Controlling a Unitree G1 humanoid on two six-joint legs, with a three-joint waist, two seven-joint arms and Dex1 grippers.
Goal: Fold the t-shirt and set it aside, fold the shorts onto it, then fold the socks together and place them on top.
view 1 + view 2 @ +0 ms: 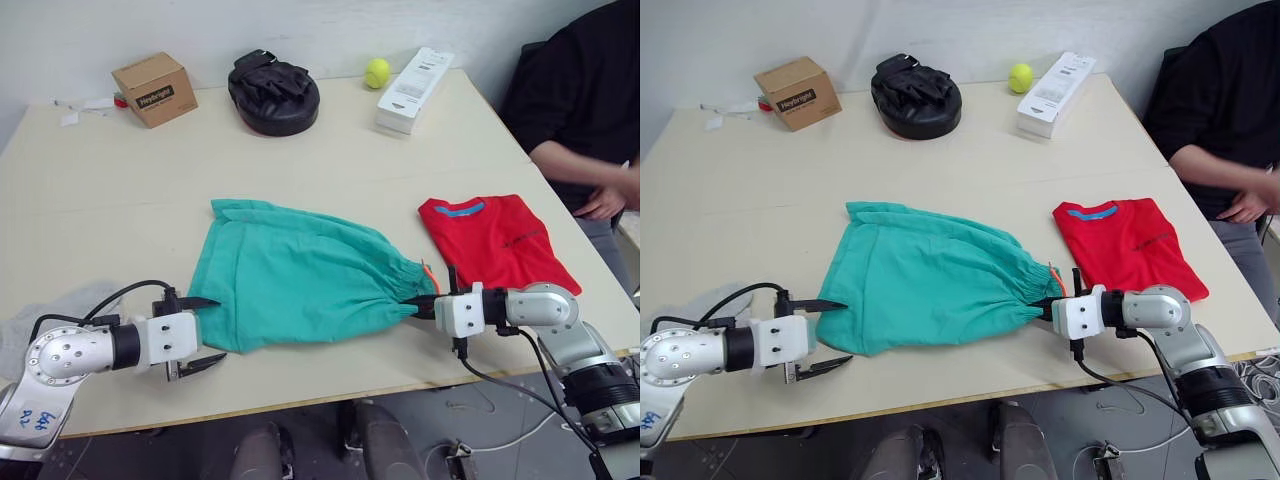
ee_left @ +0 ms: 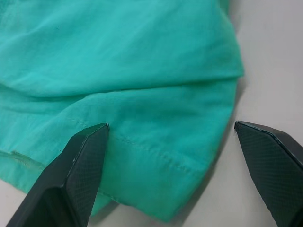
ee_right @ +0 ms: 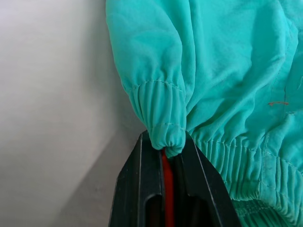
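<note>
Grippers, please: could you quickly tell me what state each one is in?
Left gripper: open at the shorts' hem corner.
Right gripper: shut on the shorts' waistband.

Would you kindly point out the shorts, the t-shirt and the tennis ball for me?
shorts (image 1: pixel 290 280), left eye view, middle of the teal cloth.
t-shirt (image 1: pixel 495 243), left eye view, centre of the red front.
tennis ball (image 1: pixel 377 72), left eye view, middle of the ball.

You will note the person (image 1: pixel 585 110) at the counter's far right is cut off by the edge. The grey cloth (image 1: pixel 50 315) lies partly hidden behind the left arm.
</note>
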